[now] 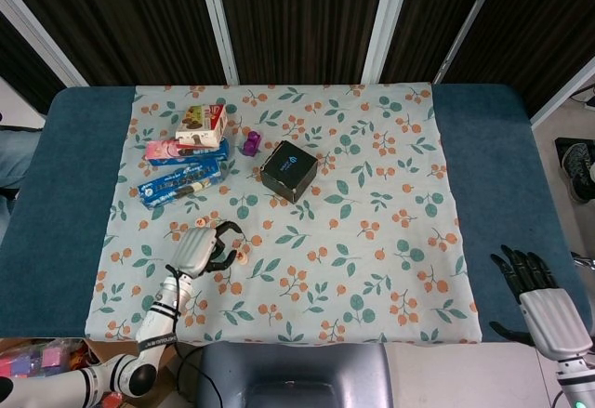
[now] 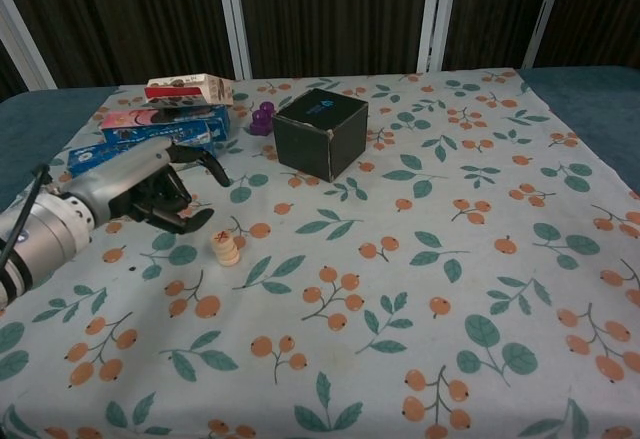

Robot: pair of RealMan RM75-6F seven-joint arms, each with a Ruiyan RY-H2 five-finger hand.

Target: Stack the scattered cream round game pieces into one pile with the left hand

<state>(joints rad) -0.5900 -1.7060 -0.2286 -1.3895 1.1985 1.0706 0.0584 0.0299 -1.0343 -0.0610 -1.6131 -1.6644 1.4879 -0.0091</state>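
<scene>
A short pile of cream round game pieces stands on the floral cloth, its top piece marked in red; in the head view the pile is small, just right of my left hand. My left hand hovers to the left of the pile and a little behind it, fingers curved and apart, holding nothing. The head view shows the left hand close to the pile but apart from it. My right hand lies off the table's front right corner with fingers spread and empty.
A black box sits mid-table with a purple object to its left. Stacked snack boxes lie at the back left, just behind my left hand. The floral cloth covers the table.
</scene>
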